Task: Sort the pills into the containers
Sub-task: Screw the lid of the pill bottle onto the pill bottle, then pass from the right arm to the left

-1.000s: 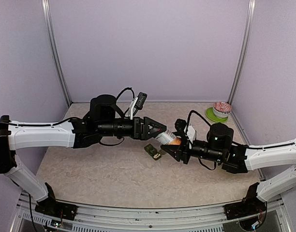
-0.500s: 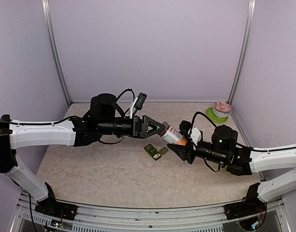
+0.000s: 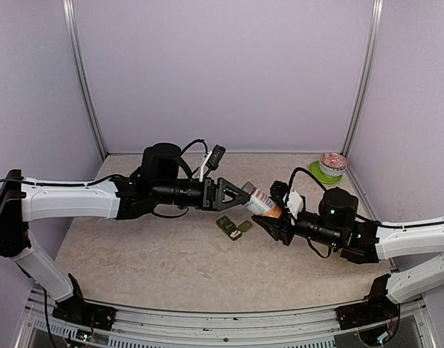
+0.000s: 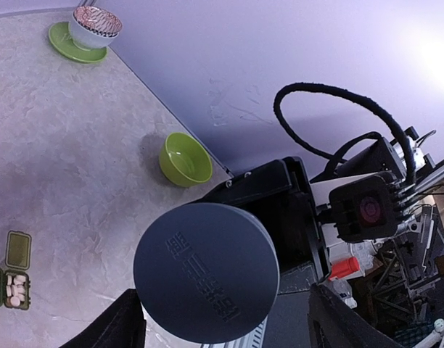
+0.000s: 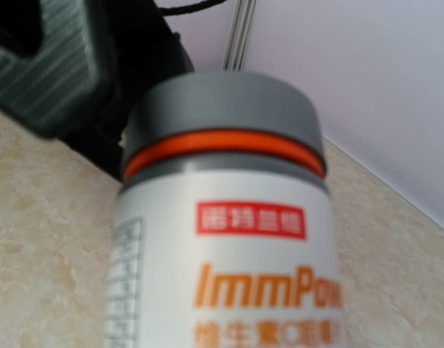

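Pill bottle (image 3: 260, 203): white, orange ring, grey cap (image 4: 206, 272). Was held tilted above the worktop (image 3: 149, 254), clamped in the right gripper's (image 3: 271, 219) fingers.
Left gripper (image 3: 244, 194): fingers (image 4: 122, 322) stood apart either side of the cap, not seen touching it.
Open green pill case (image 3: 228, 226): held white tablets and lay on the worktop just below the bottle.
Patterned bowl (image 3: 333, 161): sat on a green saucer (image 3: 323, 174) at the far right corner.
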You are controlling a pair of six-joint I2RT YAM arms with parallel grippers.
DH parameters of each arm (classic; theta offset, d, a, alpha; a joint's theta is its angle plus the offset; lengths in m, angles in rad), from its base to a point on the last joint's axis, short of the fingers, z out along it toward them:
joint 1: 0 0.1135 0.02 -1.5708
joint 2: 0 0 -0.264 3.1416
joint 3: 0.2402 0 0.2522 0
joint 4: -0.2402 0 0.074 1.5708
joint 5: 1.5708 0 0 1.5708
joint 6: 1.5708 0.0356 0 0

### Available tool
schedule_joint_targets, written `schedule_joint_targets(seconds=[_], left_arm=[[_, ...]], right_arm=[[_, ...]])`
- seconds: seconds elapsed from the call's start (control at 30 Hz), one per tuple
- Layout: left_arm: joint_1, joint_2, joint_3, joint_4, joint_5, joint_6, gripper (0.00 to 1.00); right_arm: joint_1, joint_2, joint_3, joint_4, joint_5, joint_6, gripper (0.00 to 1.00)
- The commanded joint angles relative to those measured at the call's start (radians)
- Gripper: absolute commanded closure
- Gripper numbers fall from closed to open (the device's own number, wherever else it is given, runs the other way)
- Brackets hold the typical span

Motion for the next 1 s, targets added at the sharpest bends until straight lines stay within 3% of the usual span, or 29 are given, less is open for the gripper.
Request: schedule_joint_targets(seconds=[0.0,0.1,0.2,0.7,0.83,0.97], left_arm=[[0.012,0.013,0.032,0.030,0.033,-0.009,0.26],[0.018,0.015,0.029,0.038,0.042,-0.015,0.29],[0.026,0.017,0.023,0.053,0.057,-0.025,0.40],[0.034,0.030,0.026,0.054,0.074,-0.026,0.36],[0.034,0.033,0.028,0.052,0.076,-0.023,0.39],[0.034,0.040,0.033,0.049,0.086,-0.011,0.50]], right_arm=[[-0.004,-0.011,-0.011,0.031,-0.013,-0.011,1.00],[-0.003,-0.010,-0.013,0.037,-0.017,-0.016,1.00],[-0.003,-0.006,-0.014,0.041,-0.024,-0.020,1.00],[-0.004,0.015,-0.006,0.043,-0.063,-0.021,1.00],[-0.004,0.022,-0.002,0.041,-0.066,-0.019,1.00],[-0.004,0.024,0.001,0.044,-0.067,-0.014,1.00]])
